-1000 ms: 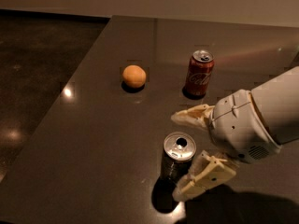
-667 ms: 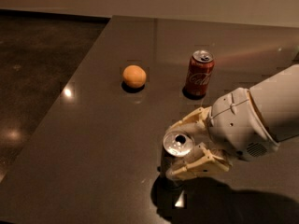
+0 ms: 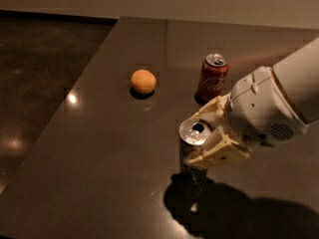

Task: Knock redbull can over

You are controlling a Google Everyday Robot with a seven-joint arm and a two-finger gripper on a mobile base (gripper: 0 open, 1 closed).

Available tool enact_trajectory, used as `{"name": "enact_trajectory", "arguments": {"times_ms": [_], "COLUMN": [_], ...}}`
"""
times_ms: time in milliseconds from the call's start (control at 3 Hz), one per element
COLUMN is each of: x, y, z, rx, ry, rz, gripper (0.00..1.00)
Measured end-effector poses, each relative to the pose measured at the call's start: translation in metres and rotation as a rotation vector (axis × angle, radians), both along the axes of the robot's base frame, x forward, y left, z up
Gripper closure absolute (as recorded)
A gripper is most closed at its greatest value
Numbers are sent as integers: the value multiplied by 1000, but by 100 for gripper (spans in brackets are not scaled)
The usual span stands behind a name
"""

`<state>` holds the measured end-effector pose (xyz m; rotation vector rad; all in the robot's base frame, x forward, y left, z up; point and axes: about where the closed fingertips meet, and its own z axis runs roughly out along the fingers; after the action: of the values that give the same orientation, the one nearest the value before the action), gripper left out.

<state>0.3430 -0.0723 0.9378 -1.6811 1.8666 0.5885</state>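
Note:
The redbull can [image 3: 194, 132], slim and silver with a shiny pull-tab top, stands about upright near the table's front middle. My gripper [image 3: 198, 142] reaches in from the right with its cream fingers [image 3: 219, 153] closed on the can's upper part, one on the far side and one on the near side. The near finger hides part of the can's body. I cannot tell whether the can's base rests on the table.
A red cola can [image 3: 213, 77] stands upright just behind my gripper. An orange [image 3: 143, 81] lies to the left of it. The dark table [image 3: 99, 148] has its left edge running diagonally, with the floor beyond. My white arm [image 3: 284, 103] fills the right side.
My fingers were spread on both sides of the redbull can; they have closed onto it. The can has shifted slightly with the gripper and is still upright.

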Motion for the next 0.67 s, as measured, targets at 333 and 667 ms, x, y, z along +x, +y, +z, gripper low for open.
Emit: {"name": "enact_trajectory", "arguments": {"times_ms": [333, 667], "x": [12, 21], "y": [-1, 6], "z": [13, 10], "rx": [-137, -310], "ry": [-9, -11], "rz": [3, 13], "gripper": [100, 100]}}
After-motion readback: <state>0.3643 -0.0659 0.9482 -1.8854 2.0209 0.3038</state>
